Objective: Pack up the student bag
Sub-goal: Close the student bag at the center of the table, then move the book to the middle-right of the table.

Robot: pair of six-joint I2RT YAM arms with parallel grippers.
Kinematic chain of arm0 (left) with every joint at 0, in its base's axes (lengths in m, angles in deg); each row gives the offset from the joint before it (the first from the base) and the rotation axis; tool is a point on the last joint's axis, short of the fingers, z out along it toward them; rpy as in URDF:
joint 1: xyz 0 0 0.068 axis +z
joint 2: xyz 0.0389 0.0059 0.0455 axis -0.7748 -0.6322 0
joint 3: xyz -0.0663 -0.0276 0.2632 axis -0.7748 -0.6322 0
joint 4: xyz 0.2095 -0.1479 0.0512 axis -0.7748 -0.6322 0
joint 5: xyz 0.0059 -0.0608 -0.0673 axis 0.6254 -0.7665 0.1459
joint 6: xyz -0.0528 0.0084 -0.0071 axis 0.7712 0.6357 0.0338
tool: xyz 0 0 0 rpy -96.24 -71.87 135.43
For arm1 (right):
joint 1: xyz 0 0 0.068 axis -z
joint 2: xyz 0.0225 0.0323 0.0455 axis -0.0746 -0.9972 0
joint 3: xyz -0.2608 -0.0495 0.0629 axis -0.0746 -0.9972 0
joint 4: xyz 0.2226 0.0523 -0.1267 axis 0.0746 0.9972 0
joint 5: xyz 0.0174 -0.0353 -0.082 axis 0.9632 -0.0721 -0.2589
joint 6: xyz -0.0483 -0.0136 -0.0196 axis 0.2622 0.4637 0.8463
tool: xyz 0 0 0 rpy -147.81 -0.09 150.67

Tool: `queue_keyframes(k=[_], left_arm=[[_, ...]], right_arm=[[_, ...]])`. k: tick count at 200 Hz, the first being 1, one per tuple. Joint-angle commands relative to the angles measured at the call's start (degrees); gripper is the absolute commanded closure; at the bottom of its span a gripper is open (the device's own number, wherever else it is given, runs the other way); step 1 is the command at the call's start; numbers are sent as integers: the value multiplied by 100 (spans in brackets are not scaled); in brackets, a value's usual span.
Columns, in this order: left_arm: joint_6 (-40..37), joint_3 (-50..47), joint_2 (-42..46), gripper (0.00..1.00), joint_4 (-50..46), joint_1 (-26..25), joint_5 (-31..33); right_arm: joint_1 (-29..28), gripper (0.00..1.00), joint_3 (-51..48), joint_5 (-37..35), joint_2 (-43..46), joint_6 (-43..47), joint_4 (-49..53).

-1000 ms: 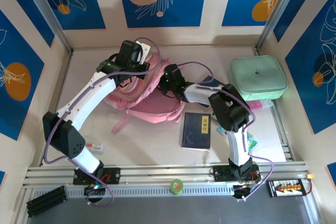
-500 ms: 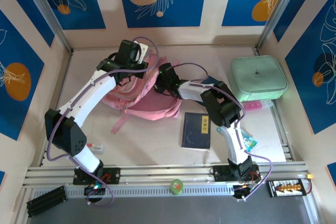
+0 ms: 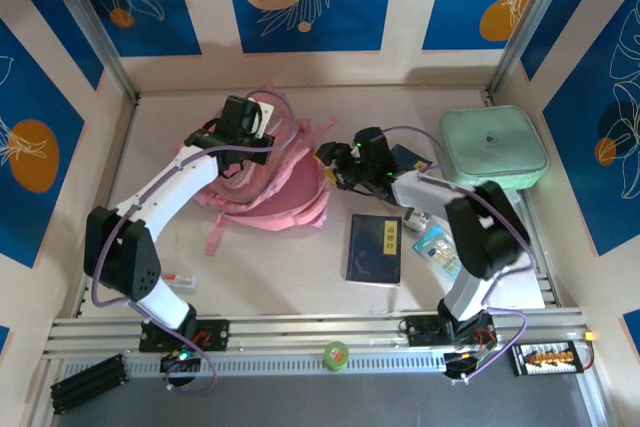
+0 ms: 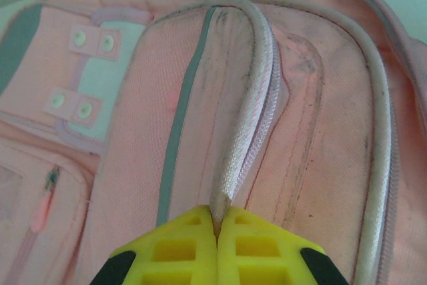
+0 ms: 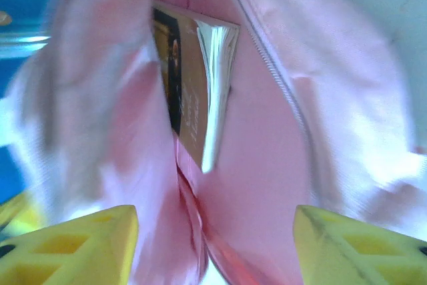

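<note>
The student bag (image 3: pixel 285 187) is a soft pink backpack lying at mid-table. My left gripper (image 3: pixel 262 139) is shut on the piped rim of its opening, and the left wrist view shows my yellow fingertips (image 4: pixel 193 231) pinching that rim on the student bag (image 4: pixel 313 131). My right gripper (image 3: pixel 330 157) stands open at the bag's right side. In the right wrist view its fingers (image 5: pixel 100 235) are wide apart at the mouth of the student bag (image 5: pixel 267 165). A book (image 5: pixel 193 85) stands inside, free of both fingers.
A dark blue book (image 3: pixel 375 247) lies flat right of the bag. A mint-green zip case (image 3: pixel 492 147) sits at the back right, a small blue packet (image 3: pixel 437 247) near the right arm. A green roll (image 3: pixel 335 353) rests on the front rail.
My right gripper has opened and drawn back to the right out of the bag, leaving the book inside. The left gripper keeps its hold, and the bag has shifted a little to the left.
</note>
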Motion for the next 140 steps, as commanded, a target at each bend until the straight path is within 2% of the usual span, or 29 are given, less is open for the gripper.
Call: queue_keyframes(k=[1, 22, 35, 49, 76, 129, 140], left_arm=[[-206, -428, 351, 100, 169, 214, 185], [-175, -828, 578, 99, 157, 224, -144], [52, -1046, 742, 79, 203, 219, -471], [395, -1250, 918, 52, 301, 186, -759], [1180, -1496, 1163, 26, 558, 23, -1015], [2418, -1712, 1195, 0, 958, -718, -1195], [2614, -1771, 1175, 0, 1100, -879, -1215]], right_arm=[[104, 32, -552, -254, 962, 1065, 1087], [302, 26, -808, -843, 1694, 1724, 2367], [478, 25, -818, -1024, 1915, 2079, 3060], [645, 24, -798, -1084, 2034, 2398, 3592], [711, 23, -728, -1221, 2081, 2727, 4167], [392, 24, -1069, -893, 1687, 2566, 4158], [348, 24, -1206, -700, 1611, 2421, 4008]])
